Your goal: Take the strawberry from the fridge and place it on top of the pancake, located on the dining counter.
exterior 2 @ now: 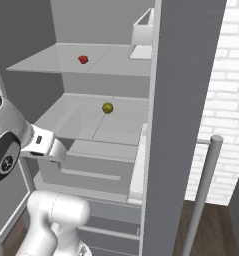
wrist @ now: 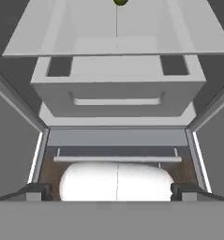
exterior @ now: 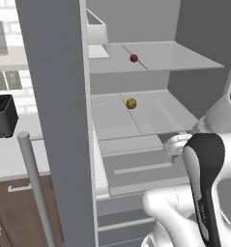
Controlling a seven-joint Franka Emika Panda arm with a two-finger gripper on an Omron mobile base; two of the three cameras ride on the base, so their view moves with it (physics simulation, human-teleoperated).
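Note:
The fridge stands open in front of me. The strawberry, small and red, lies on its upper pale shelf. One shelf lower rests a yellow-green ball. My gripper is open and empty, its dark fingertips wide apart, pointing into the fridge at drawer height. It hangs well below and in front of the strawberry. The white hand hovers in front of the lower shelf's edge. The pancake and the dining counter are out of view.
A pale drawer with a recessed grip sits under the lower shelf. The door carries a white bin and a long bar handle. A black appliance stands on the white counter at left.

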